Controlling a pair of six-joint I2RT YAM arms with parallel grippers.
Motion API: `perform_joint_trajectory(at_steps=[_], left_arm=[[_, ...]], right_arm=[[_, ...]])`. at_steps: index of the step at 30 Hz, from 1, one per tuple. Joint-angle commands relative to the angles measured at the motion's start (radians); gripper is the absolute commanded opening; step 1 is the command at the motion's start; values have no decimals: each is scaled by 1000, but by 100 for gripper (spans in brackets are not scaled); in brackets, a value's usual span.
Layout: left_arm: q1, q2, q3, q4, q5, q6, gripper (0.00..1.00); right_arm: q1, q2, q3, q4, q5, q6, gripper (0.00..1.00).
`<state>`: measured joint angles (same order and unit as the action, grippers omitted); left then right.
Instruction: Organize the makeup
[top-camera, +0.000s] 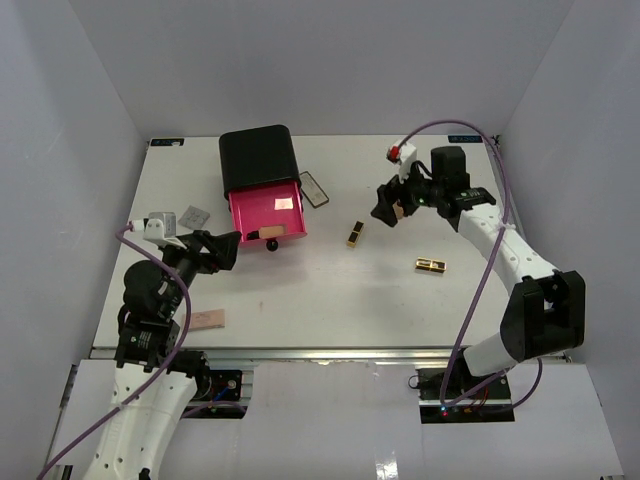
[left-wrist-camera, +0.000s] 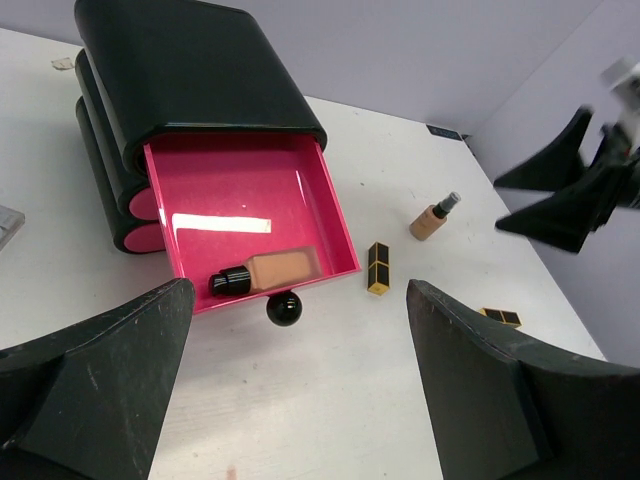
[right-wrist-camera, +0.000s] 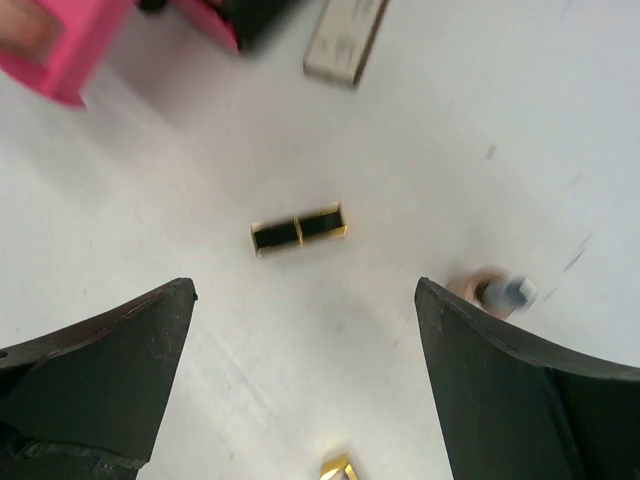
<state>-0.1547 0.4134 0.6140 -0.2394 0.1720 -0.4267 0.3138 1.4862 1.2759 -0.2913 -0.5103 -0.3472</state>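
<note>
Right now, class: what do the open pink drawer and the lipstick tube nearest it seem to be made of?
Pink drawer: probably glossy moulded plastic; its floor mirrors a bright light strip. Lipstick tube: shiny black casing with gold bands, likely plastic with metallic trim, though all metal is possible.

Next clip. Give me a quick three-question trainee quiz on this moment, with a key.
1. True or false: the pink drawer is shut.
2. What lies in that drawer? A, a lipstick; B, a foundation bottle; C, a compact.
3. How many lipstick tubes lie on the table?
Key: 1 false, it stands pulled out. 2 B. 3 two.
</note>
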Motion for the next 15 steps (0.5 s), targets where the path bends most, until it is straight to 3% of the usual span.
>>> perform_joint_trajectory(at_steps=[1,8,12,15], left_arm=[[-3,14,-9,13,35,-1,98],[-3,19,-8,14,38,-1,98],[-3,20,-9,15,40,-1,98],[-3,23,-8,17,44,-1,98]], right_arm=[[-57,-89,-207,219,-67,22,98],[-179,-95,-445,605,-40,49,100],[-205,-61,-485,702,40,70,100],[-208,-13,-495,744,70,76,94]])
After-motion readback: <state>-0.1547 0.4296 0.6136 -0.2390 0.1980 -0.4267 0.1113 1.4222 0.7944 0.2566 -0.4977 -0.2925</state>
